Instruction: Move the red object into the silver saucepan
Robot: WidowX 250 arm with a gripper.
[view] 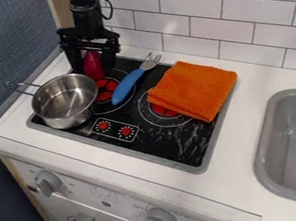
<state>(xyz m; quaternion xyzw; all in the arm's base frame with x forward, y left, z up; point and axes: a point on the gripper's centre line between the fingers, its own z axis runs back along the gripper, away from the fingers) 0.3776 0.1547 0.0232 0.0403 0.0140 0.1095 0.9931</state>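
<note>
At the back left of the black stovetop (189, 150), near the tiled wall (186, 10): my gripper (93, 68), black, one, hanging down from the top edge of the view. Its two fingers stand apart, one on each side of the red object; whether either of them touches it, I cannot tell from where I sit.

Item: red object (93, 63), one, between those fingers, over the back left part of the stovetop and outside the saucepan. Its lower end is the wider; its top is hidden by the gripper.

Item: silver saucepan (66, 104), one, upright, at the left side of the stovetop, just in front of the red object. Open at the top, handle pointing to the upper left.

Item: fork (124, 86), one, blue handle, metal tines towards the wall, lying aslant between the saucepan and the cloth.

Item: orange cloth (192, 90), one, folded, on the right part of the stovetop, covering some of a burner marking.

Fixtures: white countertop (241, 137) around the stovetop; grey sink (265, 139) to the right; grey knobs, one at left (48, 183) and one at right (161, 219), on the white front below.
</note>
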